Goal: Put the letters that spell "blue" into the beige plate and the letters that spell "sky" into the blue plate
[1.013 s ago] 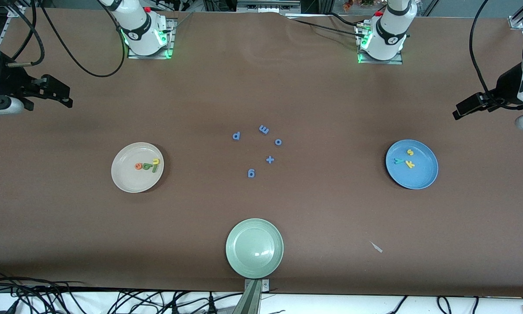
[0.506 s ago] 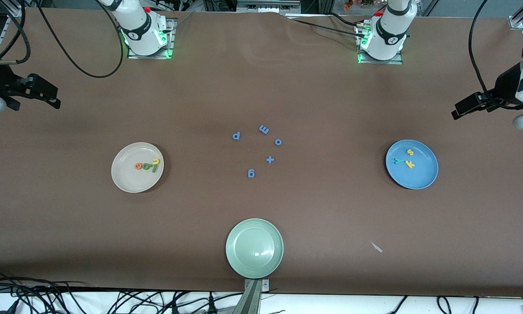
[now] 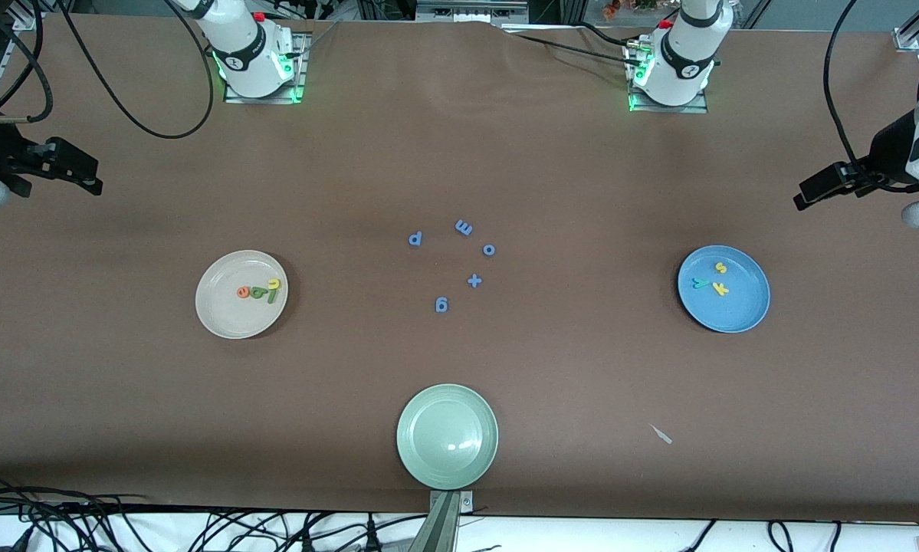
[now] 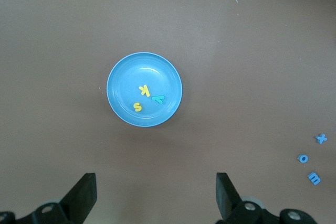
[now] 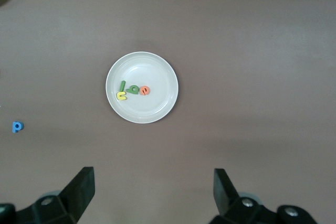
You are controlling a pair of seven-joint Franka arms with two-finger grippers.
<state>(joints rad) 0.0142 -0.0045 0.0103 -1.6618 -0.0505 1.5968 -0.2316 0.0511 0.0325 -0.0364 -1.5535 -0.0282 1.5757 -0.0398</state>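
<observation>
Task apparently finished, judging from how things lie: orange e (image 3: 242, 292), light green b (image 3: 256, 292), darker green l (image 3: 270, 294) and yellow u (image 3: 274, 284) all in the beige plate (image 3: 218, 314), bunched in a short row toward the rim nearest the table's middle; yellow s (image 3: 721, 267), yellow k (image 3: 721, 289) and teal y (image 3: 701, 284) in the blue plate (image 3: 743, 314), close together but apart

Right gripper (image 5: 152, 190) raised high at the right arm's end of the table, fingers spread wide and empty, the beige plate squarely ahead in the right wrist view. Left gripper (image 4: 156, 192) likewise high at the left arm's end, jaws wide, nothing between them, the blue plate centred ahead of it in the left wrist view. Each arm nearer to its own plate, both seemingly waiting

Left out on the table between the two plates: blue p (image 3: 415, 238), blue m (image 3: 464, 228), blue o (image 3: 489, 249), blue plus sign (image 3: 474, 280) and blue g (image 3: 441, 305), loosely ringed, none touching. Pale green plate (image 3: 428, 468) at the table edge nearest the front camera, with nothing in it. Small pale scrap (image 3: 662, 435) lying toward the left arm's end

No further pick called for, as far as can be judged; any coming move probably only a retreat, straight away from the plates
</observation>
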